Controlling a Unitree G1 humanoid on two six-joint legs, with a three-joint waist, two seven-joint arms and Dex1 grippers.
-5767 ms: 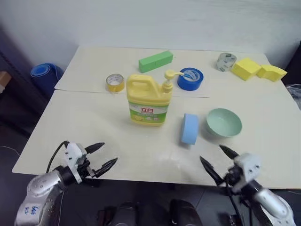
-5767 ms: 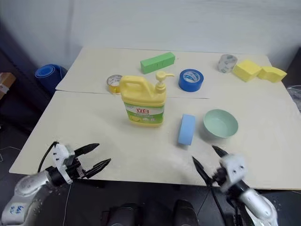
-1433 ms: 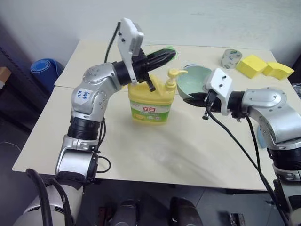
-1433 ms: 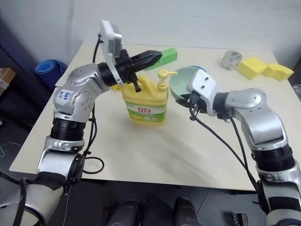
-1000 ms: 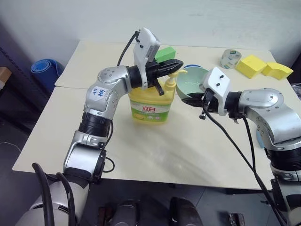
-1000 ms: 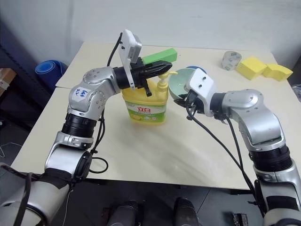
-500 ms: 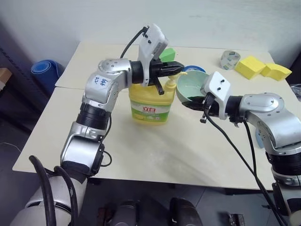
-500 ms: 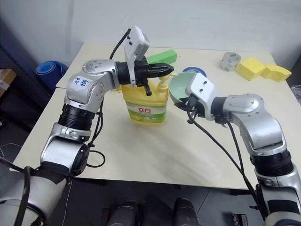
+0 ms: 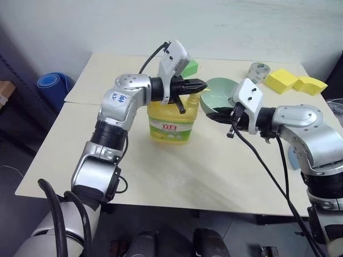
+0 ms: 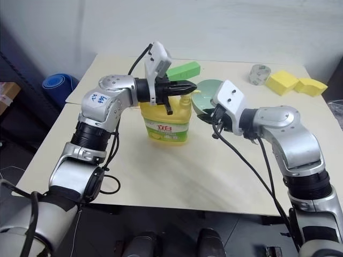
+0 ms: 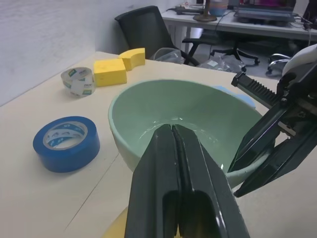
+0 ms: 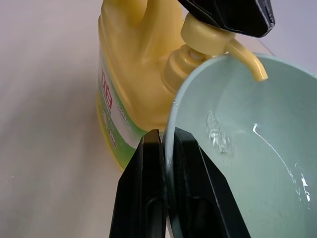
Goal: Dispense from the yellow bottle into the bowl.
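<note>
Yellow bottle (image 9: 170,119): yellow body and pump, green-white label with red characters. Bowl (image 11: 198,119): plain pale mint green. Fingers (image 11: 178,193): black. Worktop (image 9: 177,176): cream. Tape roll (image 11: 66,143): blue with white inner print. Sponge blocks (image 9: 293,82): yellow. Block (image 10: 184,69): green.

Yellow bottle (image 10: 165,122) upright; bowl (image 12: 247,148) under spout
</note>
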